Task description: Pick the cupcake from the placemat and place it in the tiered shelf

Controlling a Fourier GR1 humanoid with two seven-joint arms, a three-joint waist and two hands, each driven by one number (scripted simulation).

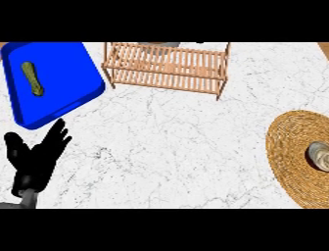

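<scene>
A cupcake with pale swirled frosting sits on a round woven straw placemat at the right edge of the counter. A wooden slatted tiered shelf stands at the back middle. My left hand rests open at the lower left, fingers up, far from the cupcake and the shelf. My right hand does not show in the head view.
A blue tray lies at the back left, with a long olive-green object on it. White marble counter stretches between the tray, shelf and placemat. Wooden floor shows at both top corners.
</scene>
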